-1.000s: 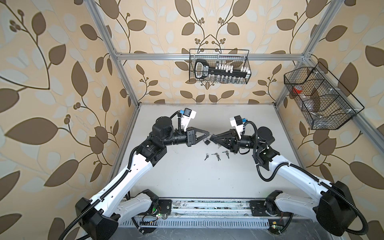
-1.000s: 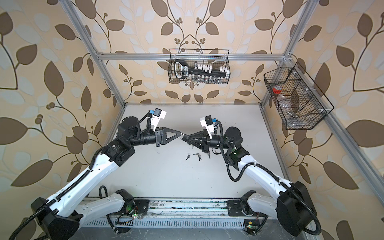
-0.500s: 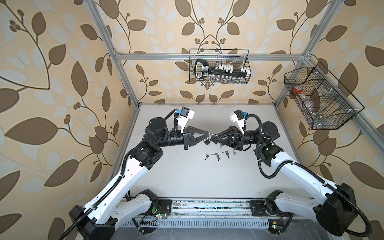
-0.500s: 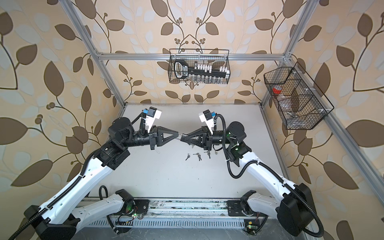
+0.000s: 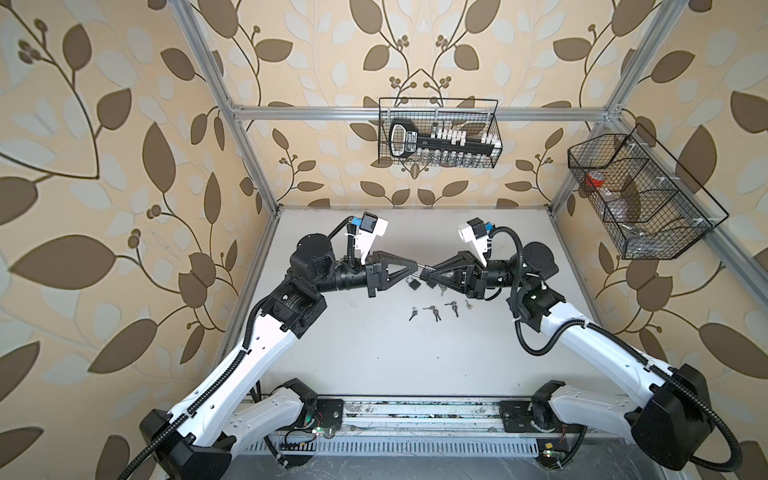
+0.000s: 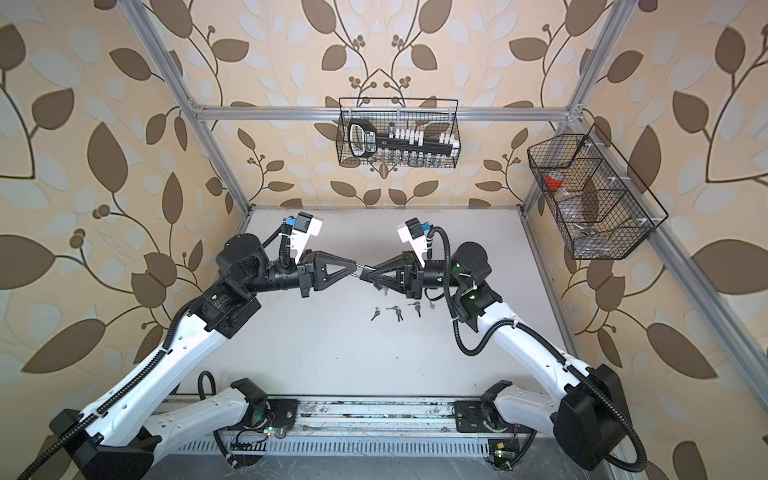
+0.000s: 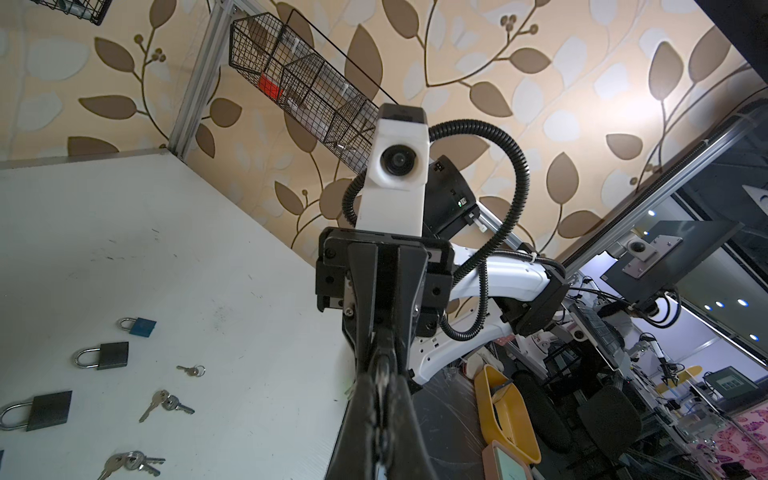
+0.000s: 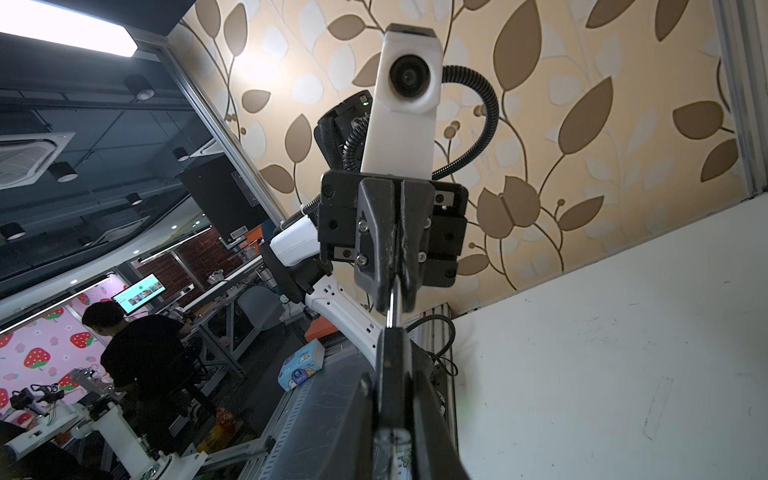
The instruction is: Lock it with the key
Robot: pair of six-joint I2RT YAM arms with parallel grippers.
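The left arm's round wrist joint [image 5: 313, 253] has swung outward, farther from the loose keys [image 5: 434, 311] than a second ago, and its white forearm [image 5: 249, 357] has shifted out with it. The right arm's wrist joint [image 5: 536, 257] has drawn back from the keys too, and the white camera [image 5: 473, 230] on the right gripper [image 5: 424, 274] sits farther beyond them than before

1. The table [image 5: 374, 353] is lit evenly and brightly from above in both top views; only faint, soft shadows are cast on it.
2. Beyond the table, a ceiling panel [image 8: 70, 29] is blown out to glare.
3. Above the table, the left gripper [image 7: 381, 376] is rendered dark and soft near the lens.
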